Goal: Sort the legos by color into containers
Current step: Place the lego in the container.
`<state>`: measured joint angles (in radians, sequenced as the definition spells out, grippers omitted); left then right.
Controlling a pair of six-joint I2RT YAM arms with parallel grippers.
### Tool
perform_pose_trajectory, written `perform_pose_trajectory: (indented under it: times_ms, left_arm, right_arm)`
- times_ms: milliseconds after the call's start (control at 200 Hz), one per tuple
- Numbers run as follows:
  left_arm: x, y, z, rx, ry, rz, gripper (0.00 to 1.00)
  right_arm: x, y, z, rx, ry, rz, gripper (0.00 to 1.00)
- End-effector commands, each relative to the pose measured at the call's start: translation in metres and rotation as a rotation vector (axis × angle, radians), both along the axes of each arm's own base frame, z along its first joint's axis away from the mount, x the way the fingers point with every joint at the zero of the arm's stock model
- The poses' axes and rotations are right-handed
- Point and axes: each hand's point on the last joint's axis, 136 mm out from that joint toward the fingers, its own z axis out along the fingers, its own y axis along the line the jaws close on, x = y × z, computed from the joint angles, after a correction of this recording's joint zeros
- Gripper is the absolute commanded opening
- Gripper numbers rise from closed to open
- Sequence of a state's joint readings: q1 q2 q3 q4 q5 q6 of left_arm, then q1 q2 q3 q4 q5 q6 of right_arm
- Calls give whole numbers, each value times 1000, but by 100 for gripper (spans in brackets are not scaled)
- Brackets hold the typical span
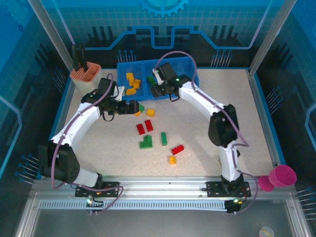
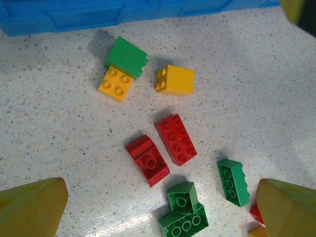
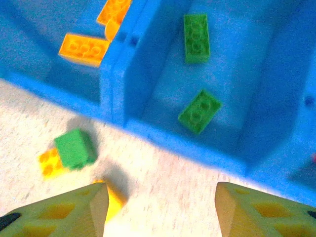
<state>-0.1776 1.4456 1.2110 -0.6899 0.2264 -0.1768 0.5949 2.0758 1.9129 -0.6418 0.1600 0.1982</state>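
Yellow legos (image 1: 131, 83) and green legos (image 3: 199, 111) sit in the tray (image 1: 187, 64); red legos (image 1: 140, 129) and others lie loose at its 6 o'clock; left pincer (image 2: 160, 197) and right pincer (image 3: 160, 192) gape empty.

The desk (image 1: 98, 148) is off-white with fine dark speckles. At upper centre, the tray (image 1: 189, 65) is bright blue. Its left compartment shows yellow-orange bricks (image 1: 131, 83), and the middle one shows two green bricks (image 3: 196, 30). On the speckled surface are two red bricks (image 2: 176, 138) and a yellow brick (image 2: 115, 83) against a green brick (image 2: 126, 57). The holder (image 1: 85, 74) at upper left is beige with an orange top. The cup (image 1: 282, 176) at lower right is pink.
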Motion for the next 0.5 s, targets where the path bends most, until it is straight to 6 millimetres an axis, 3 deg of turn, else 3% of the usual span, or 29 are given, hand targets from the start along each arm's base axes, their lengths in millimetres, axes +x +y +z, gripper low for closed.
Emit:
perform_pose_trajectory:
  times_ms: [0, 140, 265, 380, 495]
  left_arm:
    - [1, 0, 13, -12, -42, -18, 99]
    - [3, -2, 15, -24, -55, -22, 99]
    - [2, -4, 11, -35, -50, -27, 99]
    - [-1, -4, 10, -34, -46, -30, 99]
    - [-4, -2, 10, -29, -54, -25, 99]
  right_arm:
    - [-47, -19, -18, 14, 143, -131, 62]
    - [-107, -25, -48, -5, 271, -160, 66]
    - [-147, -25, -73, -16, 347, -194, 68]
    - [-174, -19, -86, -12, 364, -211, 72]
    - [-183, -18, -94, -27, 368, -212, 74]
